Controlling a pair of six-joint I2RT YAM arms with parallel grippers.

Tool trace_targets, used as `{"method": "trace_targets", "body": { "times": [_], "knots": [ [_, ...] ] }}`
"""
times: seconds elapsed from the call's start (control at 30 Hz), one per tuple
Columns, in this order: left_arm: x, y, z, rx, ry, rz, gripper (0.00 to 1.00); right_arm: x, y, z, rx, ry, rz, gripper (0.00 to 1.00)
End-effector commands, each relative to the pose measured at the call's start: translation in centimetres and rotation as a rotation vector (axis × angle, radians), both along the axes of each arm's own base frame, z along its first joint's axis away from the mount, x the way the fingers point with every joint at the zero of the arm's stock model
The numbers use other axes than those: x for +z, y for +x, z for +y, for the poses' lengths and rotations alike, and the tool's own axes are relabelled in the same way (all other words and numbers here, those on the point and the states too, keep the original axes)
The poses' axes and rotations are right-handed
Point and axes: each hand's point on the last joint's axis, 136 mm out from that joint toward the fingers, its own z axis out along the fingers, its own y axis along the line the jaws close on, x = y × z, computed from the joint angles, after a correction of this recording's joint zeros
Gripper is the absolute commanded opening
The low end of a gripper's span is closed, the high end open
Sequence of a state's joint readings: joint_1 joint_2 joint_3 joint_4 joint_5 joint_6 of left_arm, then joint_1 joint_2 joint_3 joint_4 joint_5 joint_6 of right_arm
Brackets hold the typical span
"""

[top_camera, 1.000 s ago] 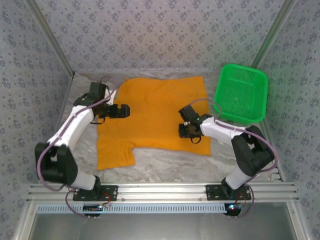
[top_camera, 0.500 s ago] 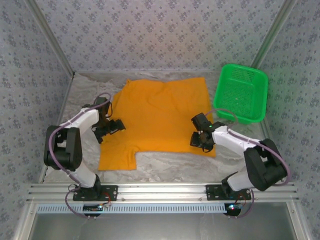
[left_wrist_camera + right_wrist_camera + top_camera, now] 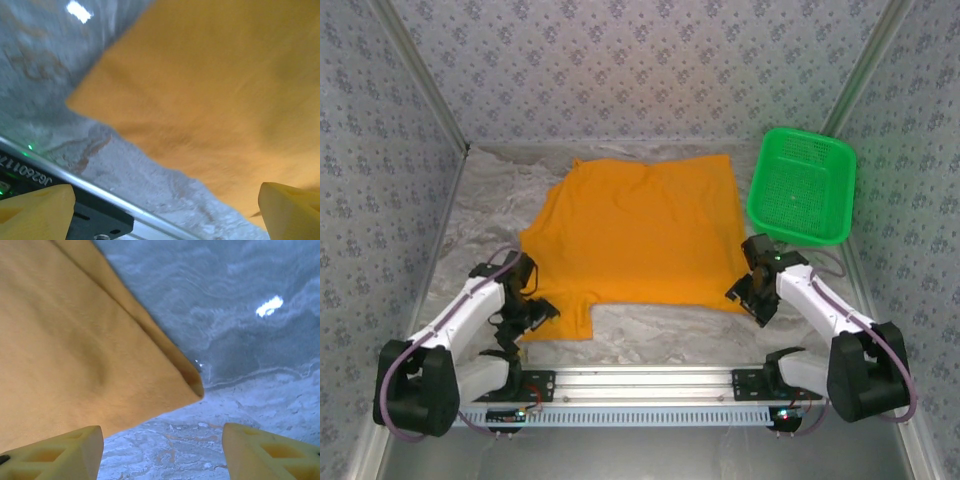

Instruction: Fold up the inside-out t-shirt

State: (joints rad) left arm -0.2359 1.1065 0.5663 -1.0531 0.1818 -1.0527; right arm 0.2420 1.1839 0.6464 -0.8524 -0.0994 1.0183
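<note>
shirt: t-shirt (image 3: 635, 235) spread flat mid-table (image 3: 490, 200), right edge doubled | left gripper (image 3: 538, 312) beside near-left sleeve, jaws apart, empty | right gripper (image 3: 745, 300) at near-right corner, jaws apart, empty | risk: pinching one layer only, fold skews

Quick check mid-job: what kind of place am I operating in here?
Probably a robot test cell, not a home: patterned walls box in a marble-look table, an aluminium rail lines its near edge, with a t-shirt and green basket laid out.

Bright, even light; glare spots on the table (image 3: 240, 340); wrist views blurred.
</note>
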Motion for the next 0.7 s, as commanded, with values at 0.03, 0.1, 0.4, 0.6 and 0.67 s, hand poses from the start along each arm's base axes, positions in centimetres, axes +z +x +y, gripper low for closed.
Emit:
{"method": "trace_targets", "body": {
  "times": [0.03,0.1,0.4,0.6,0.67],
  "knots": [
    [-0.7,-0.4,-1.3,0.117,-0.012,0.028,0.92,-1.1,0.0,0.0,-0.162,0.084,0.033,0.63],
    [-1.5,-0.1,-1.5,0.14,-0.015,0.034,0.89,-1.4,0.8,-0.7,-0.213,0.084,0.008,0.6],
    [-4.6,0.3,-0.4,0.246,0.071,0.063,0.47,-2.7,1.7,-2.1,-0.298,0.022,-0.021,0.51],
    [-4.3,-0.1,0.2,0.26,0.091,0.078,0.0,-4.1,1.1,-1.7,-0.358,0.018,0.006,0.16],
    [-2.9,-0.7,0.6,0.259,0.112,0.085,0.0,-3.8,0.4,-2.2,-0.379,-0.028,0.022,0.02]
  ]
}}
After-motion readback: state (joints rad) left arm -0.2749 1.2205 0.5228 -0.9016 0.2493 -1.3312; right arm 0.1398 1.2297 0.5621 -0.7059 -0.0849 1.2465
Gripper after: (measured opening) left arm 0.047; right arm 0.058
